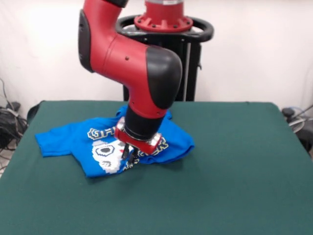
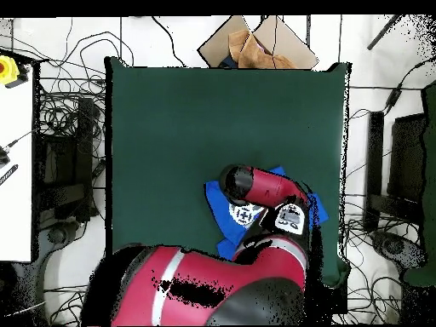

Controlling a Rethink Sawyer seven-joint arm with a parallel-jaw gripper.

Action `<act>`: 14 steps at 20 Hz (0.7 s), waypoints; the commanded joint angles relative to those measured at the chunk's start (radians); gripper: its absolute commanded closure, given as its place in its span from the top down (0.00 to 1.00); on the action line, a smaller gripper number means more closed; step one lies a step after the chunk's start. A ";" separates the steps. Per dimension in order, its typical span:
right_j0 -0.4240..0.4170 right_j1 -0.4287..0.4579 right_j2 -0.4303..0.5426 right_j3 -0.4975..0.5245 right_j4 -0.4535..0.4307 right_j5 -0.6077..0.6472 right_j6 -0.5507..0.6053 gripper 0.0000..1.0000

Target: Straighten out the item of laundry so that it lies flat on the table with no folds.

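Observation:
The bright blue T-shirt [image 1: 95,147] lies crumpled on the dark green table [image 1: 220,171], left of centre and toward the robot's side. Its white controller print and letters show in part. One sleeve stretches flat to the left, and the right side is bunched into folds. My gripper [image 1: 129,155] points down at the middle of the shirt, on the print, touching the cloth. In the overhead view the shirt [image 2: 220,203] lies near the table's [image 2: 213,111] bottom right, mostly covered by my arm, which hides the gripper.
The pedestal [image 1: 164,49] stands behind the table's far edge. Cardboard [image 2: 247,47] lies on the floor past the table's top edge. Cables run round the table on all sides. A white bench [image 2: 13,170] stands at the left.

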 commanded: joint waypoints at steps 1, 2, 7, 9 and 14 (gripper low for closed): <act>-0.044 0.000 0.283 0.120 0.020 -0.204 0.136 0.00; -0.059 -0.011 0.302 0.145 0.011 -0.261 0.153 0.00; -0.086 -0.068 0.335 0.232 0.016 -0.280 0.179 0.00; -0.106 -0.079 0.358 0.256 0.017 -0.281 0.174 0.00; -0.114 -0.094 0.374 0.289 0.029 -0.287 0.186 0.00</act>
